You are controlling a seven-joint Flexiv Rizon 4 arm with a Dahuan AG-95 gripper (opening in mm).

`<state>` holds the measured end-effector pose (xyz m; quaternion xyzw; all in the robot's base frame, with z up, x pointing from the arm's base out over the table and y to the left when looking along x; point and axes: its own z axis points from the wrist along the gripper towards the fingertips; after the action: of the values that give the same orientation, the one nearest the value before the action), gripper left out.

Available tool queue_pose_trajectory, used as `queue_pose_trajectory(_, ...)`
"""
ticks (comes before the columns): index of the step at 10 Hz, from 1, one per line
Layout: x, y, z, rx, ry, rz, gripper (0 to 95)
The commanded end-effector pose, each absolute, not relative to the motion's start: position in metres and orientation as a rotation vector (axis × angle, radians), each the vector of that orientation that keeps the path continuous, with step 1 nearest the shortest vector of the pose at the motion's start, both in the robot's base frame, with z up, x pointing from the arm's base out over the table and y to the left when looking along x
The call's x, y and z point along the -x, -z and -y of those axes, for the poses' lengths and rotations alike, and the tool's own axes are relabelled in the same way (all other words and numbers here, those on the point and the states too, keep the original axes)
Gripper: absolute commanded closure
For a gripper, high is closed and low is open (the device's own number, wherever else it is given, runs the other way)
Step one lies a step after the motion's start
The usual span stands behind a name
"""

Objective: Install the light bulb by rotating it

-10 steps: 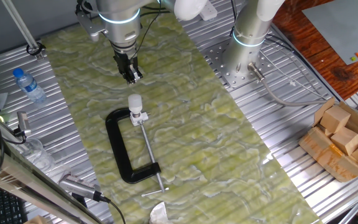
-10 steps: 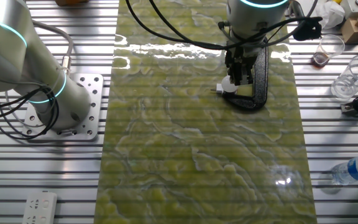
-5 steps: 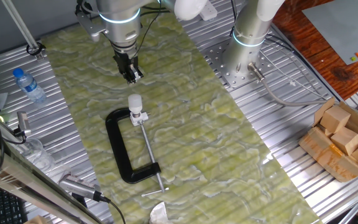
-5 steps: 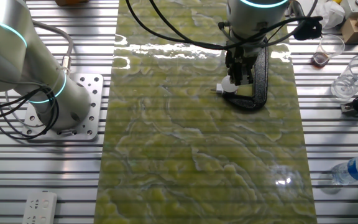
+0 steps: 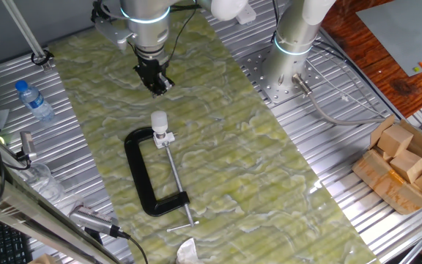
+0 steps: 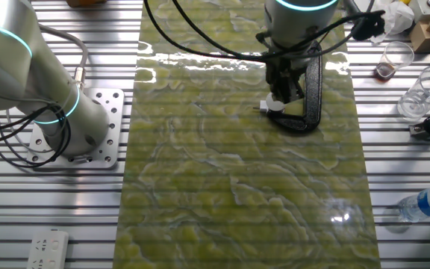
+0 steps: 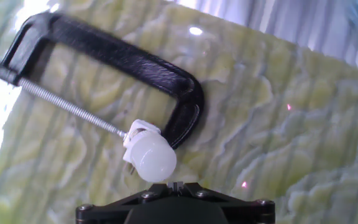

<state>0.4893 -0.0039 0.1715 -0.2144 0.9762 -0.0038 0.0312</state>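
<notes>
From one fixed view, the light bulb (image 5: pixel 158 119) stands up on a little white socket (image 5: pixel 165 136). A black C-clamp (image 5: pixel 143 176) lies flat on the green mat (image 5: pixel 218 169) and pinches that socket, so I think it is there to stop the socket turning when the bulb gets twisted. The gripper (image 5: pixel 155 84) hangs above the mat, beyond the bulb and apart from it. Its jaws hold nothing. They look close together, but I cannot tell for sure.

Off to one side on the metal table (image 5: pixel 321 169) stands a water bottle (image 5: pixel 33 100) with a blue cap. On the other side is a box of wooden blocks (image 5: pixel 404 165). A second robot base (image 5: pixel 291 66) is bolted near the mat. None of these sit between the gripper and the bulb.

From the other fixed view, the gripper (image 6: pixel 284 88) is in front of the bulb, so the bulb is partly hidden. The white socket (image 6: pixel 273 107) peeks out by the C-clamp (image 6: pixel 312 93). A clear cup (image 6: pixel 387 61) stands well apart.

From the hand view, the bulb (image 7: pixel 151 156) is round and white, low in the picture. The socket (image 7: pixel 135 132) sits at the end of the clamp's long screw (image 7: pixel 67 107). The jaws show at the bottom edge here. The clamp's thick black arm (image 7: pixel 135 62) is just beside the bulb, and I think the jaws could bump it when they come around the bulb.
</notes>
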Motion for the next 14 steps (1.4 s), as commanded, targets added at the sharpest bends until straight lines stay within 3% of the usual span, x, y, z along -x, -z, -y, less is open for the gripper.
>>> queue_pose_trajectory(1, -0.475, -0.170, 0.016, 0.833, 0.024, -2.956, 95.0)
queue_pose_trajectory(3, -0.468, -0.170, 0.025, 0.857, 0.025, -2.950, 95.0)
queue_pose_trajectory(8, -0.471, -0.164, 0.047, 0.867, -0.183, -2.816, 95.0)
queue_pose_trajectory(9, -0.472, -0.162, 0.047, 0.878, -0.230, -2.792, 76.0)
queue_pose_trajectory(13, -0.478, -0.157, 0.043, 0.838, -0.279, -2.802, 76.0)
queue_pose_trajectory(14, -0.478, -0.155, 0.038, 0.819, -0.283, -2.803, 57.0)
